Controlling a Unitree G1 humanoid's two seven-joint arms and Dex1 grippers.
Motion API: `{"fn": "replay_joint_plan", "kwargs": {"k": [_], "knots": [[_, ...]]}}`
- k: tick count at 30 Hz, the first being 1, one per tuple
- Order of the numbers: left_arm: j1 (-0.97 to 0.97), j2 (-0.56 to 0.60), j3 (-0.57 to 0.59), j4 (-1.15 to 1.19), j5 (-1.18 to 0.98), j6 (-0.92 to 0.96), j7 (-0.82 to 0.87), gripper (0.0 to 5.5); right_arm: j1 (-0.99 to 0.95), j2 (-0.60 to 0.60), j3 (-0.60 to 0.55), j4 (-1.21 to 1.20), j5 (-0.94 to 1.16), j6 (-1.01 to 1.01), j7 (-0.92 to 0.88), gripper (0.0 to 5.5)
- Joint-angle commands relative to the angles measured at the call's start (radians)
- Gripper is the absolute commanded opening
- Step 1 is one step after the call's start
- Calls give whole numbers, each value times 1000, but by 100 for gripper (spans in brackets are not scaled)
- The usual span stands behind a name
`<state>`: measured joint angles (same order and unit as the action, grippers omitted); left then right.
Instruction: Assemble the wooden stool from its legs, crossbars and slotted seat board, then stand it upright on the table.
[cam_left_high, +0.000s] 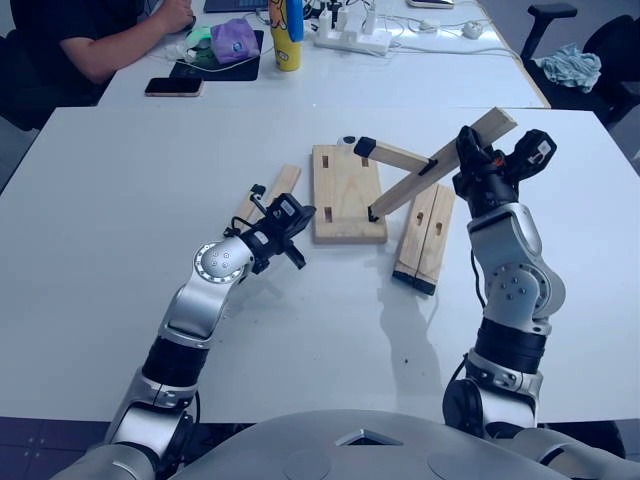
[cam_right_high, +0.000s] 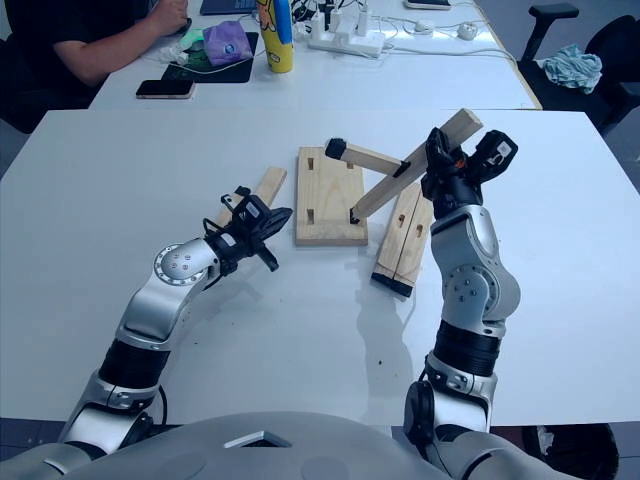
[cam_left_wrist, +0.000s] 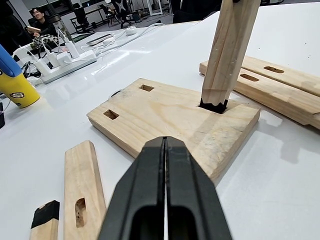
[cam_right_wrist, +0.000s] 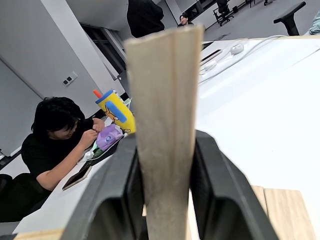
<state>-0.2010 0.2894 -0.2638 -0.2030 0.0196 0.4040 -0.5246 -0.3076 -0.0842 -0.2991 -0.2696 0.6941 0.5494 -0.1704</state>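
Left wrist view: leg (cam_left_wrist: 230, 50) tip sits slanted in seat board (cam_left_wrist: 165, 110) corner slot, right gripper (cam_left_high: 468, 150) clamping its upper end, left gripper (cam_left_wrist: 166, 145) shut and empty near the board; best to tilt leg upright, then press.

bright, even light from overhead falls on the white table (cam_left_high: 120, 200). in the head views the raised leg (cam_left_high: 410, 188) throws a soft, faint shadow on the tabletop at lower middle. in the left wrist view pale glare spreads over the table beyond the seat board (cam_left_wrist: 165, 112), and a dim shadow lies beside the board's edge.
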Motion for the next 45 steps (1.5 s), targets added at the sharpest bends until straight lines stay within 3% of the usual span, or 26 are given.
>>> {"fn": "replay_joint_plan", "kwargs": {"k": [1,6,15,21,29,45], "knots": [[-16,6,-9,-2,-7,13,-14,0,4,23,31,-3,-43,-3,-17,104],[-11,5,-17,-18,-4,23,-19,0,52,15,81,-53,-122,-13,-13,104],[6,14,-54,-74,-9,52,-45,0,207,7,286,-168,-301,-33,28,104],[24,11,-78,-93,-8,64,-40,0,221,5,310,-157,-349,-2,40,104],[16,-12,-92,-78,-2,61,-12,0,102,14,301,-20,-358,66,73,104],[21,-17,-94,-65,-5,47,20,0,111,45,261,-24,-349,-48,141,104]]}}
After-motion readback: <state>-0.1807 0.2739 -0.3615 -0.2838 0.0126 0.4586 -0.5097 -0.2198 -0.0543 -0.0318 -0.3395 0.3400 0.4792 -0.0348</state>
